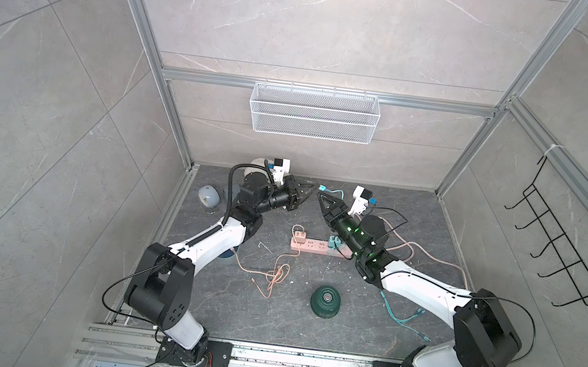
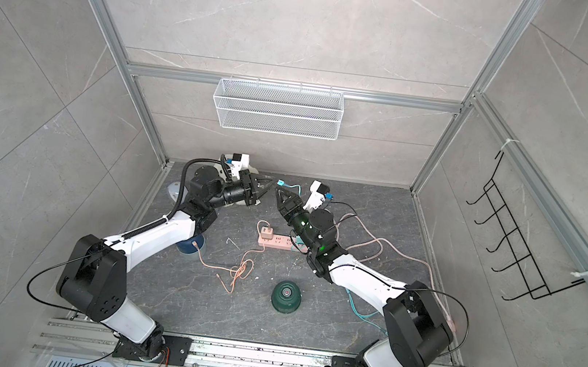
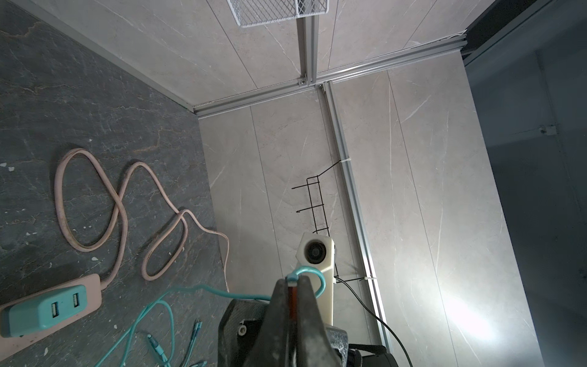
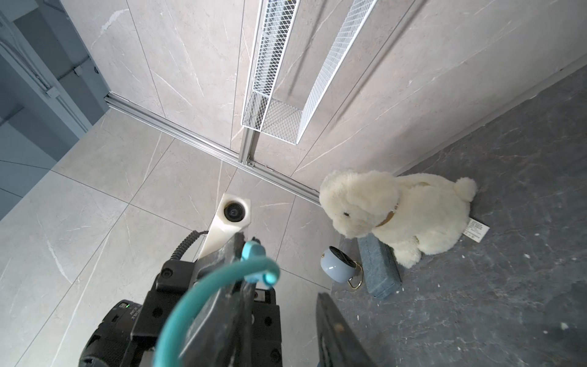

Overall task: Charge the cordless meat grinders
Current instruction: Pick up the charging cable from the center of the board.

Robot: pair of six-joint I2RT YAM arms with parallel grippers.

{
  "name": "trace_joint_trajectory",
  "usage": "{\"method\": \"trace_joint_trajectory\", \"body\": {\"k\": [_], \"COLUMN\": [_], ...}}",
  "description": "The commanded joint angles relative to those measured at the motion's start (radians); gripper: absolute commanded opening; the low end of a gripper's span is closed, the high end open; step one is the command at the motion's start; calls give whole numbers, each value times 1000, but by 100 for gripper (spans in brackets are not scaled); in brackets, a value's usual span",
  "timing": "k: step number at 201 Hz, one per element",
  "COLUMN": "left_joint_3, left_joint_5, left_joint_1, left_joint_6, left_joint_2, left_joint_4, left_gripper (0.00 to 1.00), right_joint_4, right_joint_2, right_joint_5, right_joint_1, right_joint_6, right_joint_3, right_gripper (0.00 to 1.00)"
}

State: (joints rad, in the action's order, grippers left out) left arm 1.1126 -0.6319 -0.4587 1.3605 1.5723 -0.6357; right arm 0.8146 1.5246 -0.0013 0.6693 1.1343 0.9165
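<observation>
The dark stone tabletop carries everything I need. The pink power strip lies mid-table with a teal adapter seated in it. The dark green grinder stands upright on its own nearer my bases, well apart from both of my tools. The navy blue grinder sits mostly hidden under my left forearm. A thin pink cable ends at it, though I cannot tell whether it is seated. Both units look like hard, smooth plastic domes, and I judge them bottom-heavy and steady, unlikely to tip. They are probably slick on the curve, so I would brace one low on its flank rather than pinch the top. I cannot see a charging port on either. The teal cable is limp and will droop and drag behind me. Only its small plug is stiff enough to steer, so the moulded head is the place to hold. My left gripper is clenched on the cord right at that head, raised toward the back of the table. My right gripper faces it, close by, jaws parted, holding nothing.
</observation>
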Motion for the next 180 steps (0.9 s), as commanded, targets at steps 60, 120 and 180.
{"method": "trace_joint_trajectory", "body": {"k": [60, 120, 180], "left_joint_3": [-30, -51, -39], "left_joint_5": [19, 15, 12], "left_joint_1": [-8, -9, -8], "left_joint_6": [22, 35, 38], "left_joint_2": [-60, -72, -57], "left_joint_4": [-94, -114, -130], "left_gripper": [0, 0, 0], "right_joint_4": [129, 135, 133], "right_joint_2": [0, 23, 51], "right_joint_5": [17, 8, -48], "right_joint_1": [-29, -50, -47], "right_joint_6": [51, 76, 107], "right_joint_3": [17, 42, 55], "right_gripper": [35, 26, 20]}}
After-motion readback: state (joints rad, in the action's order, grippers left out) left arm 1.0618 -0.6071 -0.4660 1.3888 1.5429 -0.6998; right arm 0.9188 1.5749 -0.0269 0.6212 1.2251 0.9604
